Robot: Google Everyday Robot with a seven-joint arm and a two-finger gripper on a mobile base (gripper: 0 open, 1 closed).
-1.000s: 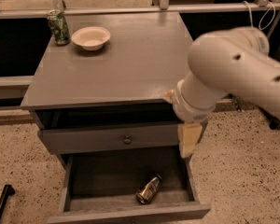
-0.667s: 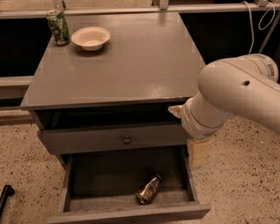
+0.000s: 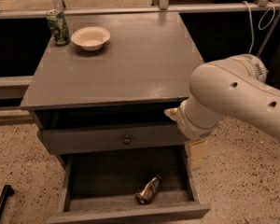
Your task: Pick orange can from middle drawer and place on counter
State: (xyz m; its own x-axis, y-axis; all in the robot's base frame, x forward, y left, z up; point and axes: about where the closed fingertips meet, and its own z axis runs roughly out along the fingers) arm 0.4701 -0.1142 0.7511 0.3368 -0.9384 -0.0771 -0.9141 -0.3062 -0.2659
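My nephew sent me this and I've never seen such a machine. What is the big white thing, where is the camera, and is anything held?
The white shape is a robot's single arm; its gripper, the cream part beneath, hangs beside the right wall of the open middle drawer. The one camera looks down from in front. On the counter stand a green can and a bowl. The orange can lies on its side on the drawer floor, apart from the gripper, so it is not held.

Orange can [image 3: 148, 189] lies on its side in the pulled-out middle drawer [image 3: 126, 211], 6 o'clock. Gripper [image 3: 196, 154] hangs by the drawer's right wall, 4 o'clock. Bowl [image 3: 90, 37] and green can [image 3: 58, 27] sit at the counter's [image 3: 130, 64] 11 o'clock.
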